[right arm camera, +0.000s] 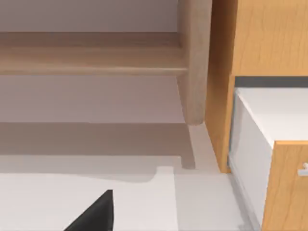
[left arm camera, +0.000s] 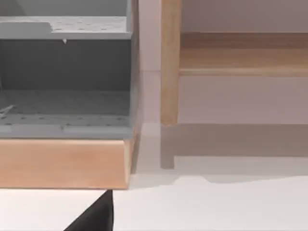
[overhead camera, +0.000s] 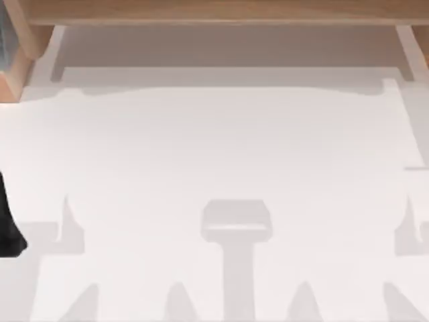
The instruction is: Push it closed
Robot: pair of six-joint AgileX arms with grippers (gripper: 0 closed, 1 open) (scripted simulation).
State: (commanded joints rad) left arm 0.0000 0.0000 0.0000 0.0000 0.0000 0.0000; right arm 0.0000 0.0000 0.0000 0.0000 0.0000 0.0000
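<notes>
A wooden cabinet [right arm camera: 260,43] stands at the table's right side, seen in the right wrist view. Its drawer [right arm camera: 255,139] is pulled out, showing a white side and top behind a wood front [right arm camera: 288,183] with a small pale handle [right arm camera: 303,168]. A dark part of my right gripper [right arm camera: 94,214] hovers over the white table, apart from the drawer and well short of it. A dark part of my left gripper [left arm camera: 94,216] sits low in front of a wood-based unit [left arm camera: 62,161]; the left arm [overhead camera: 9,225] is at the table's left edge.
A grey unit with perforated shelves [left arm camera: 65,103] on a wood base stands at the far left corner [overhead camera: 15,67]. A low wooden shelf on legs [overhead camera: 214,12] runs along the back. The white table [overhead camera: 214,147] spreads between them.
</notes>
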